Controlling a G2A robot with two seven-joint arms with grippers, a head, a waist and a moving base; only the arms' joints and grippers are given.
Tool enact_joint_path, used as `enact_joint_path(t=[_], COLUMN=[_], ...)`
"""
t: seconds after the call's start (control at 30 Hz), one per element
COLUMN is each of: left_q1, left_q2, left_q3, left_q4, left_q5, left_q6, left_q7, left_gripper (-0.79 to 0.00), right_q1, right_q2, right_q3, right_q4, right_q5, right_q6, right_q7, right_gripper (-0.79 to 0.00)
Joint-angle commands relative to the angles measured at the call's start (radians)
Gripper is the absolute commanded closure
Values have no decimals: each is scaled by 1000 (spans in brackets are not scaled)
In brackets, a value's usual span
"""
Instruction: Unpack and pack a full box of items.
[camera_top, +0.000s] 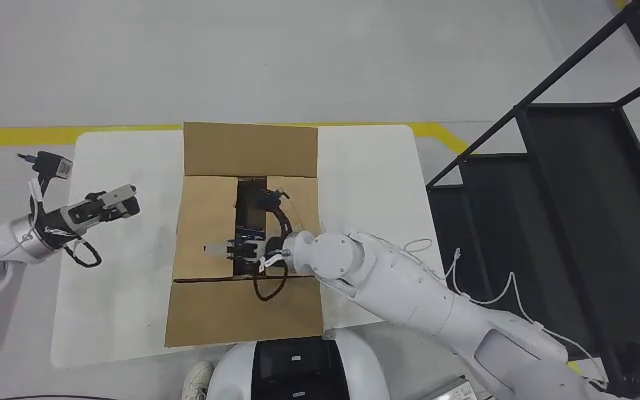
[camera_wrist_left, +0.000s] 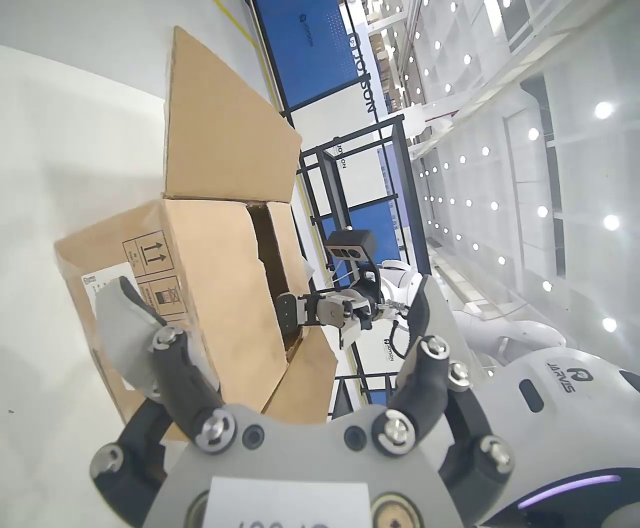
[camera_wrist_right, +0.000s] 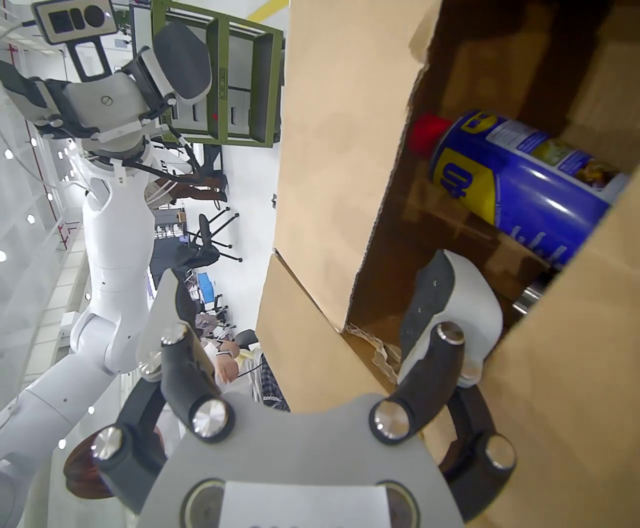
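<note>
A cardboard box (camera_top: 205, 225) stands in the middle of the white table (camera_top: 120, 290) with its flaps spread and a dark gap (camera_top: 251, 195) between the inner flaps. Inside lies a blue spray can (camera_wrist_right: 520, 185) with a red cap. My right gripper (camera_top: 247, 250) is open at the near end of the gap. One finger (camera_wrist_right: 450, 295) is inside the box and the other finger (camera_wrist_right: 167, 310) outside, straddling a flap (camera_wrist_right: 345, 150). My left gripper (camera_top: 122, 205) hovers open and empty over the table left of the box (camera_wrist_left: 200, 280), facing the right gripper (camera_wrist_left: 300, 310).
A black metal rack (camera_top: 540, 200) stands to the right of the table. Bare tabletop lies left of the box around the left arm and to the right of the box (camera_top: 370, 180). A yellow floor line (camera_top: 40, 134) runs behind the table.
</note>
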Motion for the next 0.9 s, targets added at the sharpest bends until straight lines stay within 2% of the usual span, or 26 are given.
enact_joint_path(t=[0.0,0.17,0.4,0.63,0.87], left_q1=[14,35,40,82,117], left_q2=[1,-1,-7,-10,-16], left_q3=[-16,-45,-85,-167,-206], left_q4=[-6,-23,-58,-101,-104], left_q5=[3,-35,-127,-262,-342], left_q6=[3,10,33,47,83], left_q7=[2,21,36,35,-17], left_gripper=[-785,-785,-785,-785,-785], right_q1=[18,44,78,180,254], right_q2=[-19,-48,-90,-203,-331], right_q3=[-24,-37,-58,-165,-268], right_q4=[20,35,30,188,376], right_q5=[27,101,55,79,28], right_q6=[-12,-145,-344,-462,-447], right_q7=[28,106,45,-6,-37], right_gripper=[-785,-785,-785,-785,-785])
